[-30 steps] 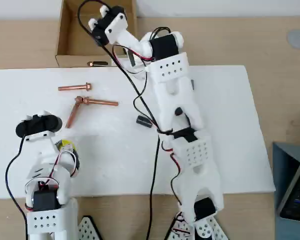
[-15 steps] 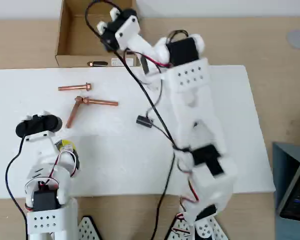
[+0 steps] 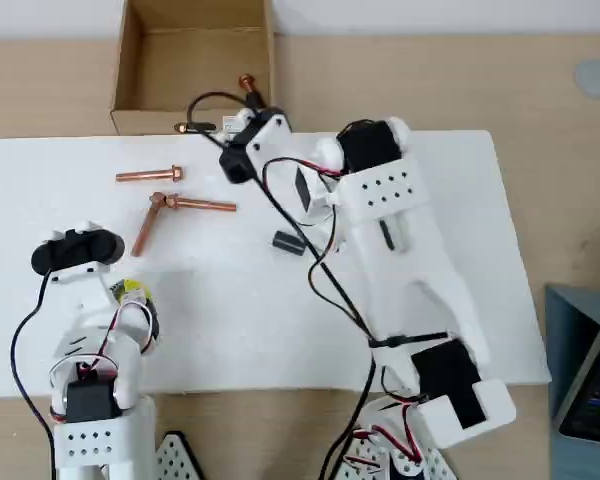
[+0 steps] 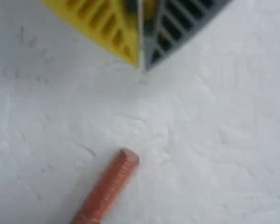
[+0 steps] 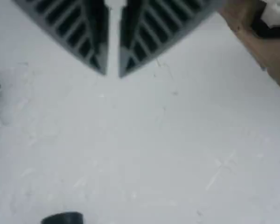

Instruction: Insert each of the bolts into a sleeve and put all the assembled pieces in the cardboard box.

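Note:
Three copper bolts lie on the white mat (image 3: 460,300): one (image 3: 148,175) alone, and two (image 3: 195,204) (image 3: 145,230) that meet at their heads. A black sleeve (image 3: 288,242) (image 5: 63,218) lies mid-mat. The cardboard box (image 3: 125,70) holds a copper-headed piece (image 3: 248,85) against its right wall. Another piece (image 3: 195,127) lies along the box's front wall. My right arm (image 3: 380,190) hangs over the mat near the sleeve, and its gripper (image 5: 113,70) is shut on nothing. My left gripper (image 4: 141,63), yellow and grey, is shut just above a bolt's threaded tip (image 4: 109,186).
The left arm (image 3: 90,330) stands at the mat's front left. Black cables (image 3: 320,280) trail from the right arm across the mat's middle. Bare wooden table (image 3: 430,80) surrounds the mat, and a dark device (image 3: 585,380) sits at the right edge.
My right arm has pulled back from over the box to above the mat. A copper-headed piece now shows in the box. The left arm has stayed still.

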`<state>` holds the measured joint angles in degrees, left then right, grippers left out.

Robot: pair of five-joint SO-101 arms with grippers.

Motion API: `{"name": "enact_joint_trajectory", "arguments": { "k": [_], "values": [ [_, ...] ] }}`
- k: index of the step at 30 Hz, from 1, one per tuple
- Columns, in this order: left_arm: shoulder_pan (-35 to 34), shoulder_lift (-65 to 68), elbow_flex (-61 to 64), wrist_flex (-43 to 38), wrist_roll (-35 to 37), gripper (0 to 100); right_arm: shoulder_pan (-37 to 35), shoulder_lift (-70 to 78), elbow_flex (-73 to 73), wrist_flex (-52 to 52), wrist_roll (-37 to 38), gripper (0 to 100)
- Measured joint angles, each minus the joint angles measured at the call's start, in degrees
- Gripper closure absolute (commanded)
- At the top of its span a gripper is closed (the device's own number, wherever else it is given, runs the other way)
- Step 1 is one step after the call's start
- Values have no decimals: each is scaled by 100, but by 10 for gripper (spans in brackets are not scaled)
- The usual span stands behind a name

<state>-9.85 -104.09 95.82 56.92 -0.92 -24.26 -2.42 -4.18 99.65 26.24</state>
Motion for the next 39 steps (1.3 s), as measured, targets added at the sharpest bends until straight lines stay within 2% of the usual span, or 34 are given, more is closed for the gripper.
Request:
{"name": "enact_joint_trajectory", "arguments": {
  "k": [5, 8, 17, 36, 39],
  "values": [
    [0, 0, 0, 0, 0, 997, -18, 0, 440, -413, 53, 811],
    [0, 0, 0, 0, 0, 997, -185, 53, 633, -686, 53, 781],
    [0, 0, 0, 0, 0, 997, -519, 571, 1169, -1723, 53, 781],
    [0, 0, 0, 0, 0, 997, -519, 1952, 1204, -2690, 431, 783],
    [0, 0, 0, 0, 0, 997, -519, 2136, 1196, -2760, 519, 826]
  ]
}}
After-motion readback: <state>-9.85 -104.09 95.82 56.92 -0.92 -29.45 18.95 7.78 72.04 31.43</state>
